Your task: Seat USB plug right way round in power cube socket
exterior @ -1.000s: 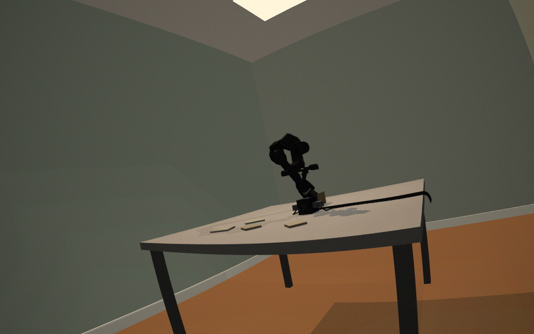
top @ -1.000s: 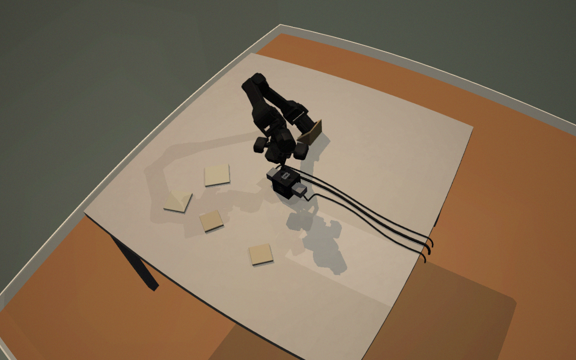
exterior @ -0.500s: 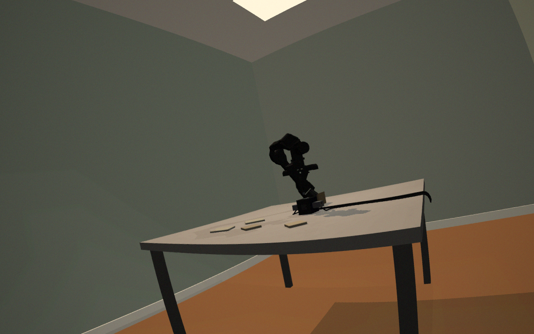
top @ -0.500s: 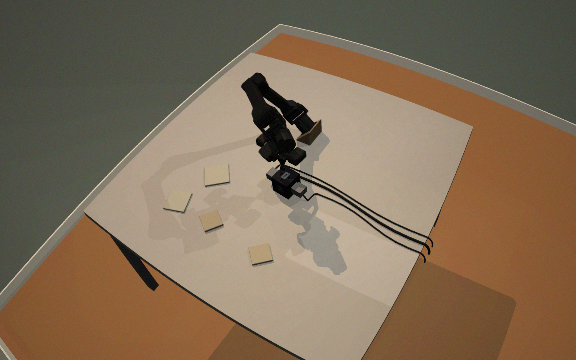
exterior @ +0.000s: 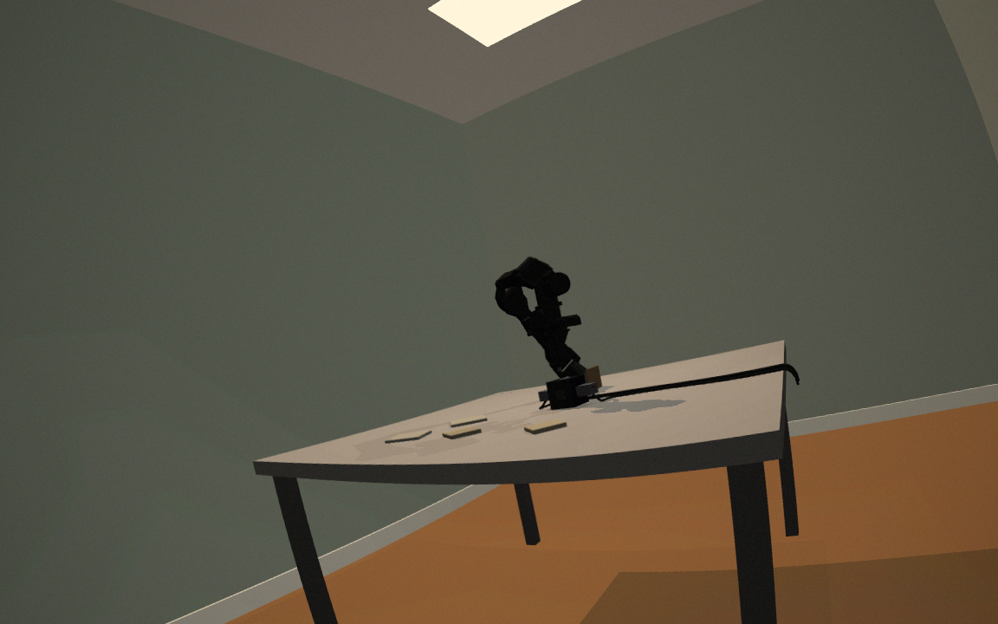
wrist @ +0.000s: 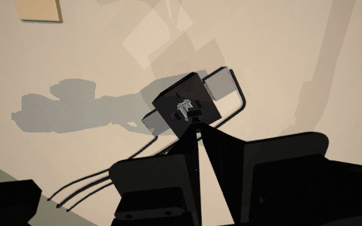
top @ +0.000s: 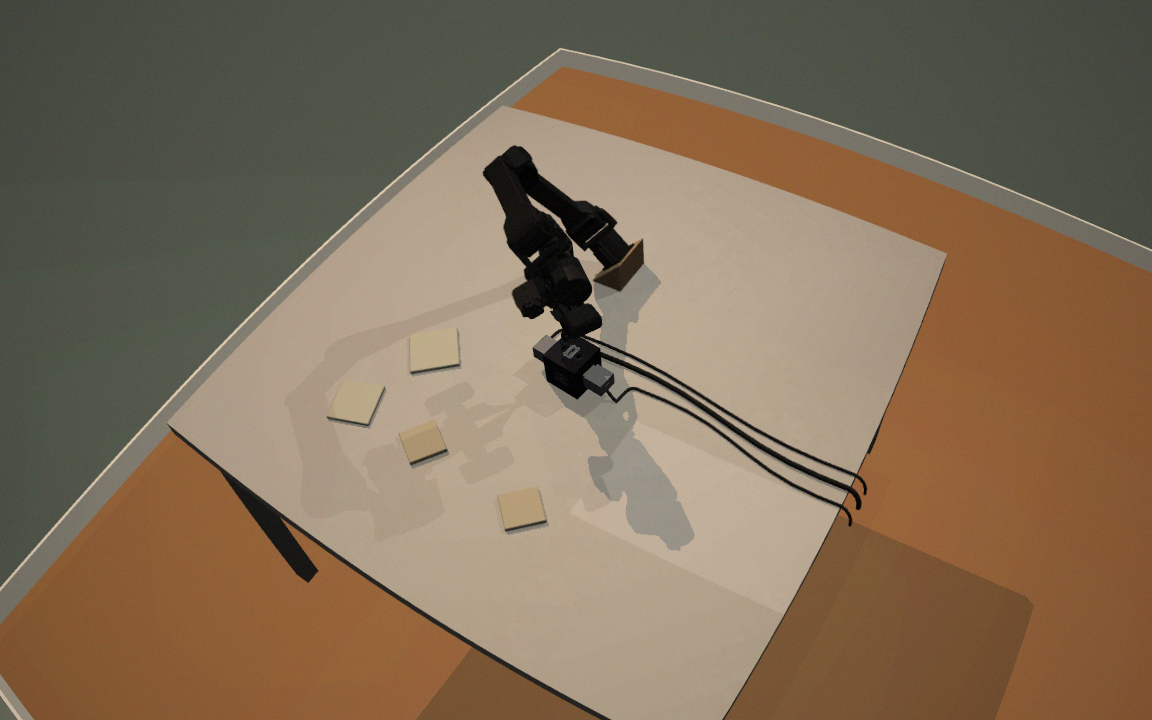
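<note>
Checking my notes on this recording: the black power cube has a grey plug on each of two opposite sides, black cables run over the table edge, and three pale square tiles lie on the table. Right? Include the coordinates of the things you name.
Not quite: the top view shows four pale square tiles (top: 434, 350) (exterior: 545, 427) (wrist: 39, 9) on the table (top: 741, 268) (exterior: 681, 466) (wrist: 278, 78), not three.
</note>
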`<state>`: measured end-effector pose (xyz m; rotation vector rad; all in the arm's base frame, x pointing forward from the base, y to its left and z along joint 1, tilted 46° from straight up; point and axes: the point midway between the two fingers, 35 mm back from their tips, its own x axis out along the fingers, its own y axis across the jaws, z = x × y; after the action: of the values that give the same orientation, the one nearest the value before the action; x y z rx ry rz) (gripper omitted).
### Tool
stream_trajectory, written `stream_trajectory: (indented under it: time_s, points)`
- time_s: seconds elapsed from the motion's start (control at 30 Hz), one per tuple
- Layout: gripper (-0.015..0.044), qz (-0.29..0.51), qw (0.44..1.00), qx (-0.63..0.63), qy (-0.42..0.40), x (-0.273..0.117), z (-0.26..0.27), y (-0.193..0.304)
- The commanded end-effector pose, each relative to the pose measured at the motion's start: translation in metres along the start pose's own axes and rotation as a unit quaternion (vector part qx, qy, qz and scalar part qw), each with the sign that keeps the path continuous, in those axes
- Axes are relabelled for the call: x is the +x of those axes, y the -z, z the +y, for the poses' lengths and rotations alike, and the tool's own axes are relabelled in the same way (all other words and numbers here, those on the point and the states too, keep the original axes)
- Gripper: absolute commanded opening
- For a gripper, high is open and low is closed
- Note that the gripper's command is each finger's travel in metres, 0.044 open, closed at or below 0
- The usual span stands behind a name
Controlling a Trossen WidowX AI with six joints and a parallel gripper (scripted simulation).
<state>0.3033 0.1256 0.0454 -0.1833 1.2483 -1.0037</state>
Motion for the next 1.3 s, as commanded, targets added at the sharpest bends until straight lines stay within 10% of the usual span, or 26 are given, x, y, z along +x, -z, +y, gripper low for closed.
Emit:
stream_trajectory:
  time_s: [0.0, 1.27]
  points:
    - [0.0, 0.0, 0.998, 0.062, 0.0, 0.0002, 0.0, 0.0]
    - [0.0, 0.0, 0.848, 0.53, 0.0, 0.0003, 0.0, 0.0]
